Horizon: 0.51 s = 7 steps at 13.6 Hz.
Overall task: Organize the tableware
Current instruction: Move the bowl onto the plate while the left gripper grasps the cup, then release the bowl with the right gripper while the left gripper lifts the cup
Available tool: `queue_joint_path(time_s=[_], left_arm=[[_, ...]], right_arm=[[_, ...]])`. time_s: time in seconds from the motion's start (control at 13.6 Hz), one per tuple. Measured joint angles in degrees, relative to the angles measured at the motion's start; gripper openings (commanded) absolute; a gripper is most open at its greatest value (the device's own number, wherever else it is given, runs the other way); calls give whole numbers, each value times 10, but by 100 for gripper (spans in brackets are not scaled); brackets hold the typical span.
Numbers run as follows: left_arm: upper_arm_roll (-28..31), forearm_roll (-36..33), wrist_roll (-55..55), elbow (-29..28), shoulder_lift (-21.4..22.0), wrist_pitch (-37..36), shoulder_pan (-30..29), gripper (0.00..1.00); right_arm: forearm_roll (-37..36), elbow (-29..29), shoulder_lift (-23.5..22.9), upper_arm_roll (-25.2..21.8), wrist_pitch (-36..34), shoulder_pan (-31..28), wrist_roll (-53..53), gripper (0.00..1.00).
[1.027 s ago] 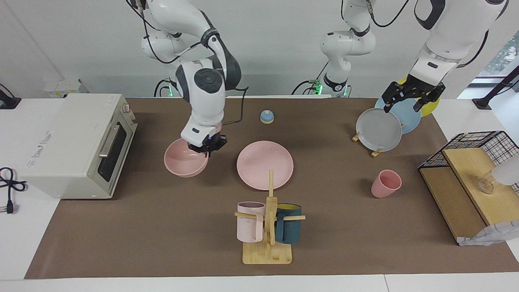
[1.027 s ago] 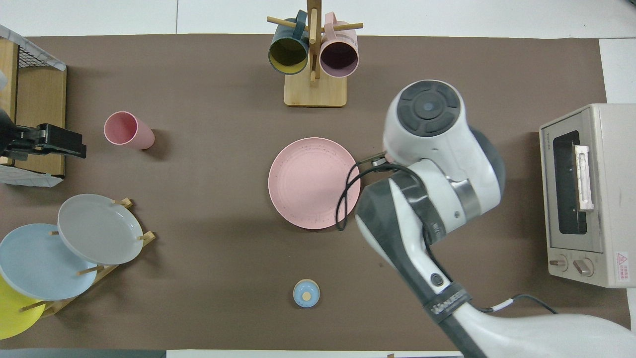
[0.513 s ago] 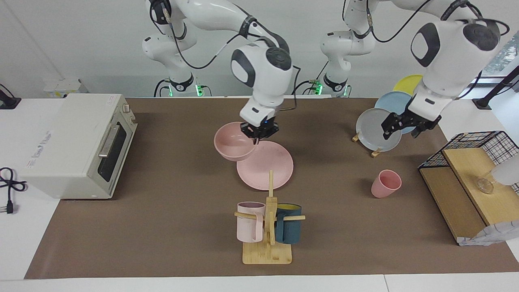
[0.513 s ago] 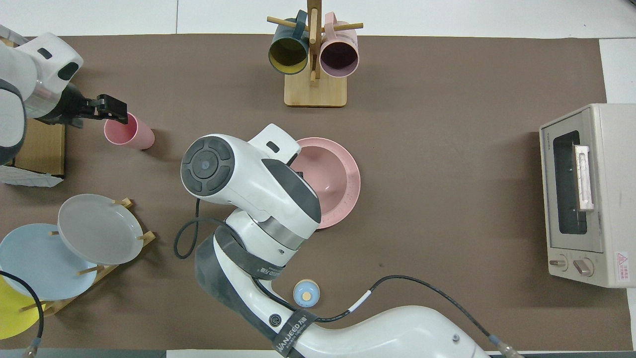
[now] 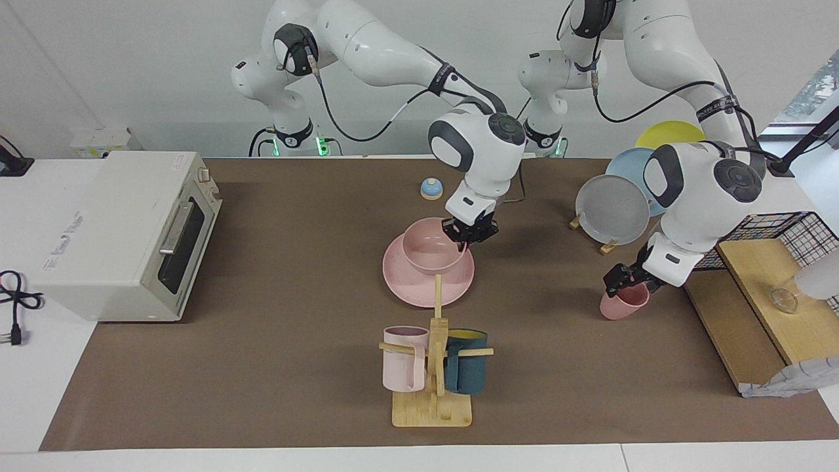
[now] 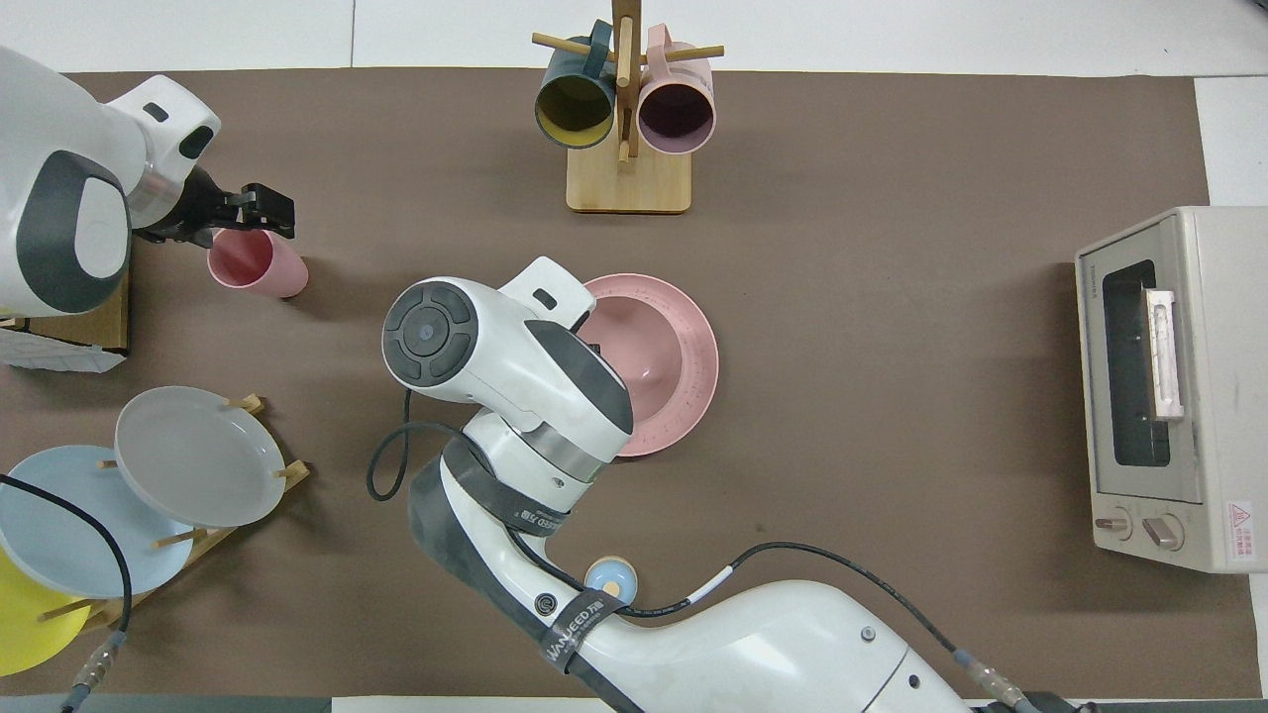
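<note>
Bowl (image 5: 429,248) hangs from the right gripper (image 5: 469,231), whose fingers are closed tight on its rim, just over the pink plate (image 5: 409,288) in the table's middle. Left gripper (image 5: 630,278) has its fingers spread wide above the top of the cup (image 5: 621,304), near the right arm's bowl but well apart.

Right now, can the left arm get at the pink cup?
Probably yes. The left end effector is open, right over the cup rim, and nothing stands between them; the right arm is busy with the bowl.
</note>
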State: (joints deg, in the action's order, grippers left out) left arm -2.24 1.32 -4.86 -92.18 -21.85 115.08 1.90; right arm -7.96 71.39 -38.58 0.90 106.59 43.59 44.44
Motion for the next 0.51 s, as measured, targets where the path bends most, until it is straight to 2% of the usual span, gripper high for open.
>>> queue_joint_path(time_s=[0.15, 0.22, 0.37, 0.44, 0.51], left_arm=[[-1, 0, 0, -8, -4, 3, 1, 95], [-2, 0, -1, -14, -6, 7, 1, 83], [-3, 0, -1, -27, -8, 19, 2, 12], [-3, 0, -1, -32, -9, 24, 5, 0], [-3, 0, 1, -36, -9, 25, 7, 0]], right_arm=[[0, 29, 5, 0, 14, 0, 0, 0], [0, 41, 9, 0, 18, 0, 0, 0], [0, 63, 18, 0, 36, -3, 0, 2], [0, 73, 22, 0, 48, -5, 0, 14], [0, 80, 25, 0, 54, -5, 0, 26]])
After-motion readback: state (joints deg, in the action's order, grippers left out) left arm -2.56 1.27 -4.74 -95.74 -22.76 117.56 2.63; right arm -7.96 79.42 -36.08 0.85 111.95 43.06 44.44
